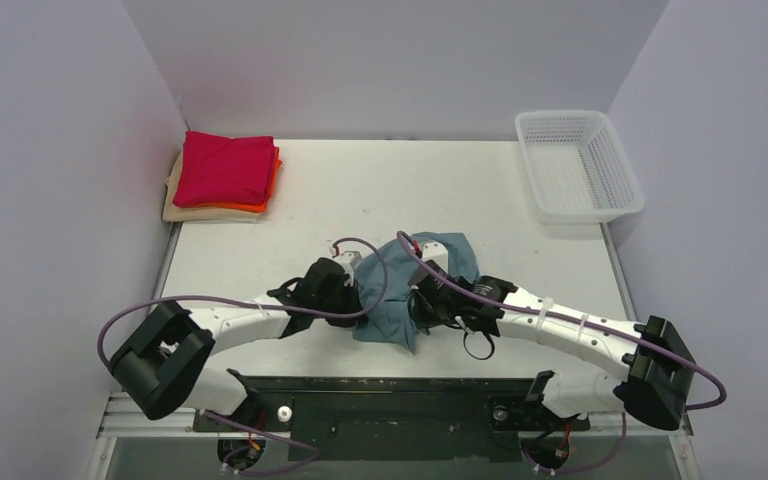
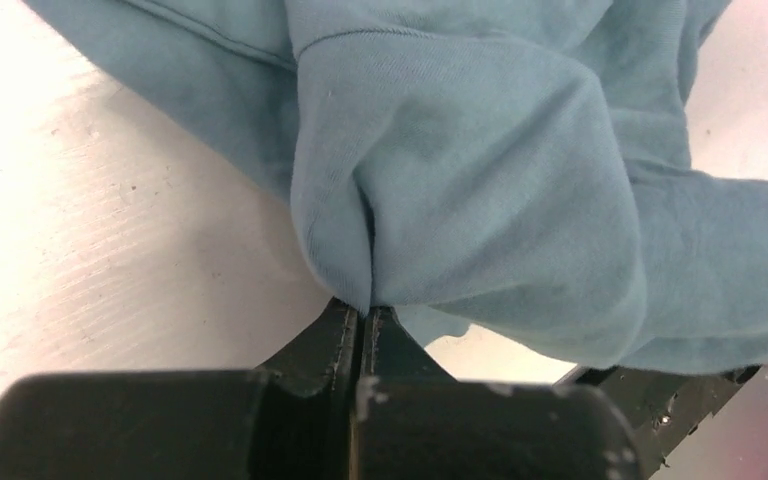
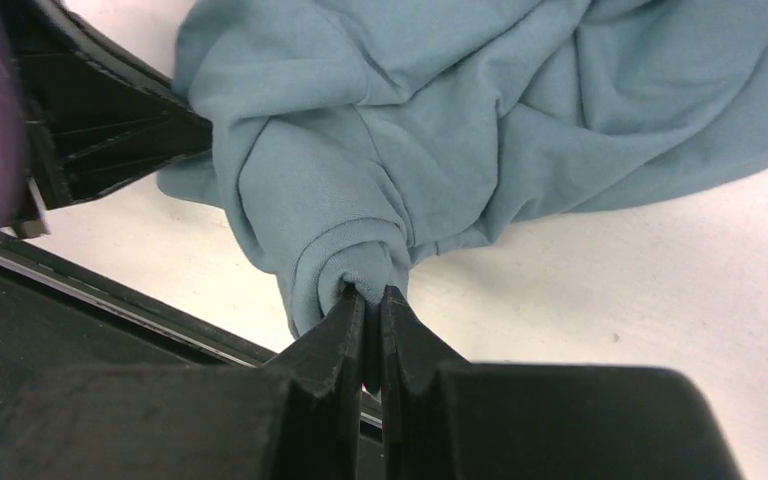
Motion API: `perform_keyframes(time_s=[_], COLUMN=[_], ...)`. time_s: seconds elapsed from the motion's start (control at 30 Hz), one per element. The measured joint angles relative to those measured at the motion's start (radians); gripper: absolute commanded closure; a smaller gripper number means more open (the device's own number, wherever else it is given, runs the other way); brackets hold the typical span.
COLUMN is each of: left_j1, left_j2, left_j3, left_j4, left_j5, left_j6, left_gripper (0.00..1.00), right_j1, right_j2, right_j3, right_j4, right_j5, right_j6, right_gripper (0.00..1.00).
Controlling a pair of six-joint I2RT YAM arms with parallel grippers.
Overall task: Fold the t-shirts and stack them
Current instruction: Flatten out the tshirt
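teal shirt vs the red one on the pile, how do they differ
The teal shirt is bunched and creased; the red shirt is folded into a flat rectangle. The teal shirt lies near the arms, pinched by the left tool and right tool; the red shirt sits untouched atop the orange shirt and beige shirt in the far left corner. Both are plain cloth.

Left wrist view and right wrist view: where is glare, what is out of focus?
Left wrist view: the white table is washed out at left; the dusty teal-blue cotton t-shirt is sharp, the black fingers soft. Right wrist view: even light, no glare.
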Motion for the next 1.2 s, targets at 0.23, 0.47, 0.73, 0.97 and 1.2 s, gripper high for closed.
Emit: perform_keyframes(time_s=[0.23,0.47,0.73,0.97,1.2], left_j1=[0.024,0.283,0.346,0.346,0.347], left_j2=[-0.258,-0.546,-0.629,-0.616,-0.594], left_j3=[0.013,0.117,0.451,0.809,1.084], left_j4=[-0.181,-0.433,-0.592,-0.632,-0.638], left_j5=[-0.148,-0.364,-0.473,-0.549,-0.505], left_j6=[-0.036,-0.119,-0.111,-0.038,0.034], left_gripper=[1.0,1.0,1.0,1.0,1.0], right_j1=[-0.071,-0.29,-0.364,-0.37,-0.375], right_j2=[-0.108,-0.292,-0.39,-0.424,-0.422], right_j3=[-0.026,-0.052,0.186,0.562,0.864], right_j4=[-0.117,-0.308,-0.414,-0.402,-0.391], right_j5=[0.077,0.239,0.37,0.392,0.158], right_j6=[0.002,0.013,-0.018,-0.127,-0.224], right_gripper=[1.0,1.0,1.0,1.0,1.0])
